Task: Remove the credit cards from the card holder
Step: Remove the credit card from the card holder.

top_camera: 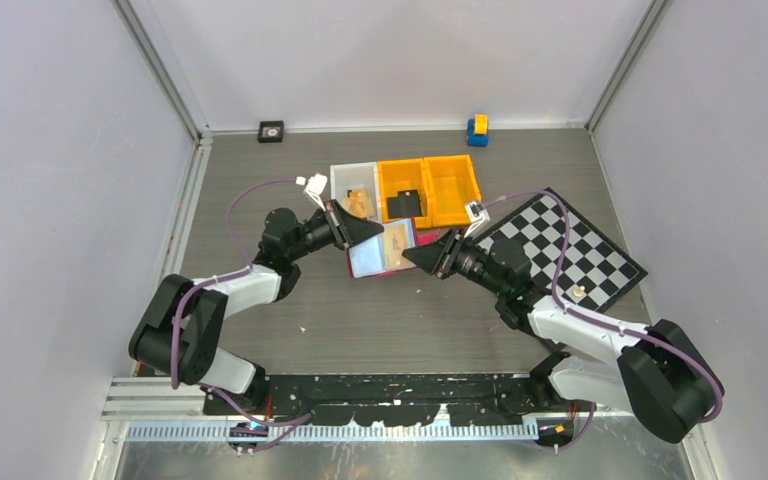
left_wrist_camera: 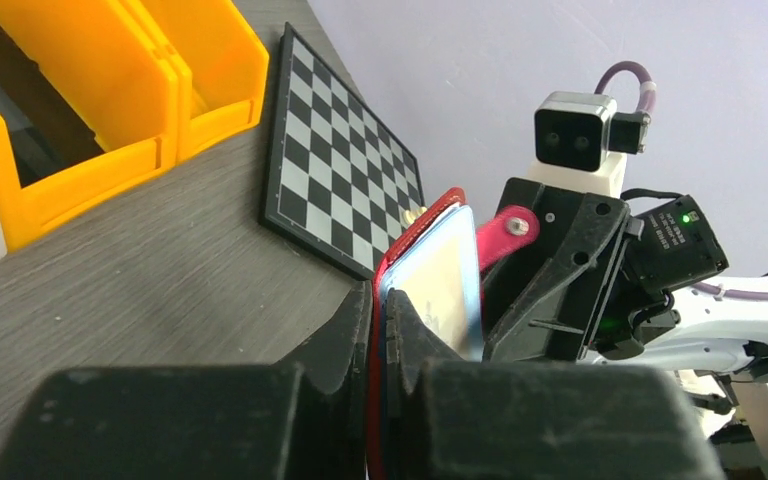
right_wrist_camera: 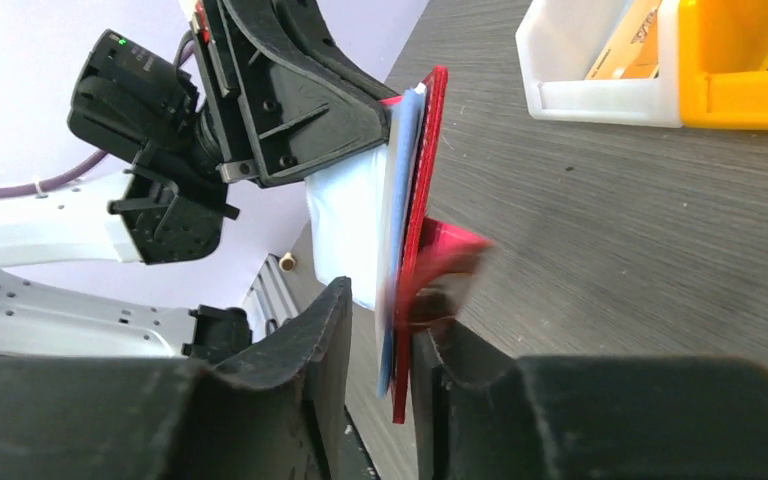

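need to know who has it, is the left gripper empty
No, the left gripper is clamped on an edge of the red card holder, which lies nearly flat between the two grippers.

To my right a chequered board (top_camera: 570, 250) lies flat on the grey counter (top_camera: 360, 320), with a small tan piece (top_camera: 579, 291) by its near corner. Farther off, two orange bins (top_camera: 428, 190) stand side by side. The left one holds a black thing (top_camera: 403, 205), and a white bin (top_camera: 355, 190) touches its left side. A blue-and-yellow block (top_camera: 477, 129) and a small black square (top_camera: 271, 131) sit by the far edge, well apart.
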`<state>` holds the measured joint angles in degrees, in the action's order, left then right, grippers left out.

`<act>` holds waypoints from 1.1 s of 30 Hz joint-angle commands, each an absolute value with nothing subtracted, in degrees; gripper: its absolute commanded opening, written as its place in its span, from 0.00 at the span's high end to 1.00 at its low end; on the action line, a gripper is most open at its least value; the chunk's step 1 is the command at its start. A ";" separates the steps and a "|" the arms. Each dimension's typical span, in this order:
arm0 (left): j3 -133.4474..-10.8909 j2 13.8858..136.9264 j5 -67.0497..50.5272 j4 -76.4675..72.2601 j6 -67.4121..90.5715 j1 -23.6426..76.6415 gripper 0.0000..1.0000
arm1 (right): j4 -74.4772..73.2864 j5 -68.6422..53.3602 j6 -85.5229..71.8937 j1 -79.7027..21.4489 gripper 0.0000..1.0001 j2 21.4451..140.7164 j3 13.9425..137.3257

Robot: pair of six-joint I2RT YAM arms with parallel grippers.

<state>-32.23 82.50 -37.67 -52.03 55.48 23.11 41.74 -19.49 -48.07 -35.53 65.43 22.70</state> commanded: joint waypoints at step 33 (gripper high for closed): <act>-35.52 86.18 -41.39 -60.84 59.05 21.46 0.60 | 44.95 -17.72 -48.77 -36.05 1.00 63.37 24.92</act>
